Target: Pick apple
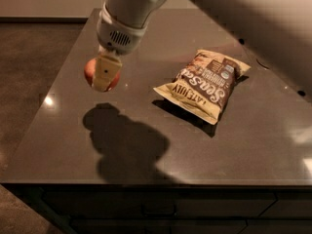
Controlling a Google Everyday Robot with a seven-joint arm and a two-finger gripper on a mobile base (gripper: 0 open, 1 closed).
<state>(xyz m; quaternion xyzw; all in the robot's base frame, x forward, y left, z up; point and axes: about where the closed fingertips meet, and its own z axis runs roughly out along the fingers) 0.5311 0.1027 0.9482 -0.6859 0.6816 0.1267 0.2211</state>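
The apple (90, 72) is small, round and red, partly hidden behind a cream-coloured finger (105, 73). My gripper (103, 78) is shut on the apple and holds it in the air above the left part of the dark table (73, 145). Its shadow falls on the table below, apart from it. The white arm reaches down from the top right.
A tan and brown chip bag (205, 84) lies flat on the table to the right of the gripper. The table's left edge runs to the left of the apple, with the floor beyond. The front edge is near the bottom.
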